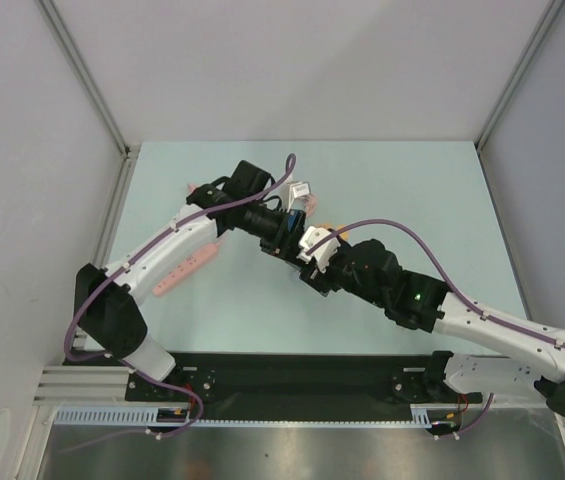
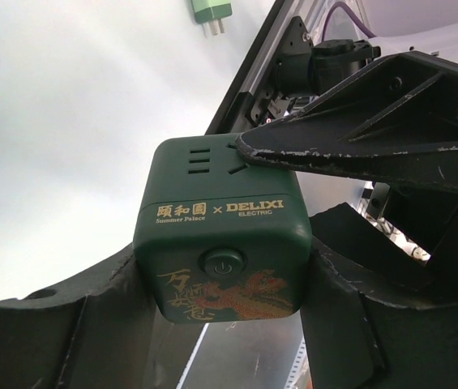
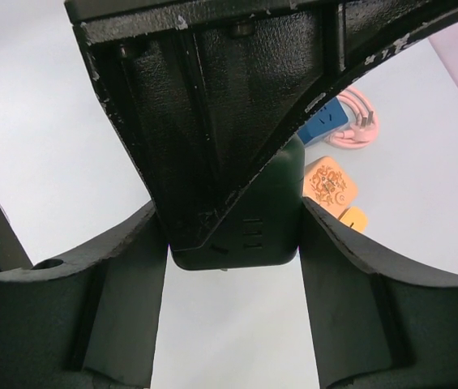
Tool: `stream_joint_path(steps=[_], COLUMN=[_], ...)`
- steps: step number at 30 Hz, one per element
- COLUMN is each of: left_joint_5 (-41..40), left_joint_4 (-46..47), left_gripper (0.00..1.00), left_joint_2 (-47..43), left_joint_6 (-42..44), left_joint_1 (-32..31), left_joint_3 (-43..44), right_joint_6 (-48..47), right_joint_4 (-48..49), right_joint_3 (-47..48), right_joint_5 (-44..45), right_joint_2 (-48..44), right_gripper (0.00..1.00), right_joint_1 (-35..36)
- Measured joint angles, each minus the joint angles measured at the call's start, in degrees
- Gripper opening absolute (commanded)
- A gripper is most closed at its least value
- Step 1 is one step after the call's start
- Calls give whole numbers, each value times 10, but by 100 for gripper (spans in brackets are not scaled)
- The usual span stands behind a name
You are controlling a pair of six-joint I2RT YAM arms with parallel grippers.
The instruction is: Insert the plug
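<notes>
Overhead, left pincer [image 1: 284, 232] and right pincer [image 1: 314, 258] meet over the desk [image 1: 412, 190]. Left wrist: left pincer grips a green socket cube [image 2: 220, 243]; the plug [image 2: 211, 11] lies loose at twelve o'clock. Right wrist: right pincer clamps that cube too. Likely a handover; next, one releases and fetches the plug.

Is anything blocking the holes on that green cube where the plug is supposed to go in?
Yes: one finger of the right gripper lies across the green cube on its slotted face, its tip at the slots. The green plug lies apart on the table.
</notes>
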Motion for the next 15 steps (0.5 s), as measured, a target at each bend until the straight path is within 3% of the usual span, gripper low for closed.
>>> stream_joint_path(steps=[9, 12, 15], left_joint_5=[-9, -10, -16], left_joint_4=[-14, -15, -15], left_gripper=[65, 73, 72], left_joint_2=[0, 0, 0], left_joint_6=[3, 5, 3], left_joint_1=[0, 0, 2], left_joint_3=[9, 9, 9], right_joint_6=[0, 0, 0], right_joint_4=[11, 13, 13], right_joint_3=[-3, -4, -4], right_joint_5=[4, 4, 4], right_joint_2=[0, 0, 0], right_gripper=[0, 0, 0], right_joint_1=[2, 2, 4])
